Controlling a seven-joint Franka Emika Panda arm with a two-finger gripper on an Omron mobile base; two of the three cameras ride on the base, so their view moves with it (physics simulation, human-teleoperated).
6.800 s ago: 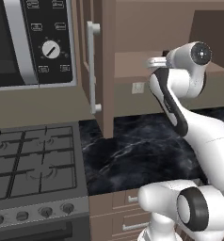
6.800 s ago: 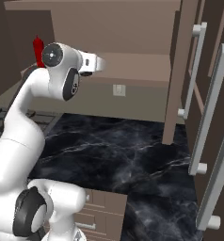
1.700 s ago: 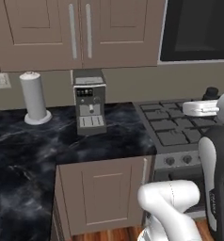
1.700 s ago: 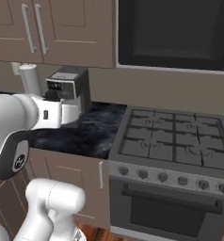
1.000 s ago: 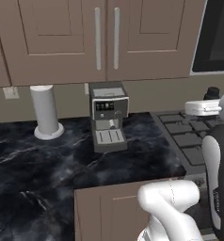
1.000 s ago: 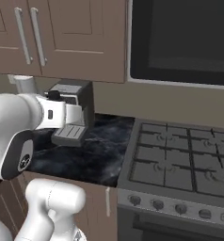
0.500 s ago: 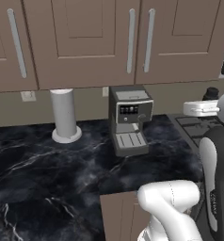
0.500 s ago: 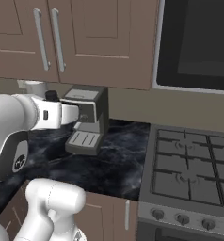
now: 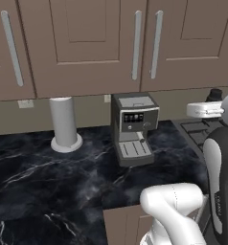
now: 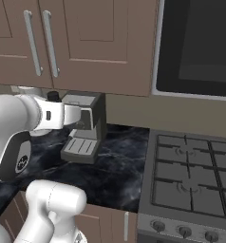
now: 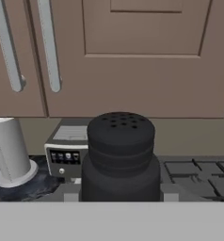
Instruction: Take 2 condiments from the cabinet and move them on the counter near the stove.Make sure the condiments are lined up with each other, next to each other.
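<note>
My gripper point(image 11: 119, 192) is shut on a condiment, a dark grey shaker point(image 11: 121, 155) with a perforated round top. The shaker's cap point(image 9: 214, 94) pokes up above the white hand at the right edge of the left base view. In the right base view the cap point(image 10: 52, 96) sits at the left, in front of the coffee machine. The hand hovers above the black veined counter point(image 9: 49, 182), left of the stove point(image 10: 191, 180). The stove's grates point(image 9: 197, 131) show just behind the hand. The cabinet the condiments come from is out of view.
A grey coffee machine point(image 9: 133, 127) stands on the counter beside the stove, with a white paper-towel roll point(image 9: 64, 122) to its left. Shut brown wall doors with pale bar handles point(image 9: 137, 45) hang above. A dark microwave point(image 10: 200, 47) sits over the stove.
The base has driven left past the stove, so the whole scene slid right: the coffee machine and towel roll have come into mid-view. The gripper keeps hold of the shaker.
</note>
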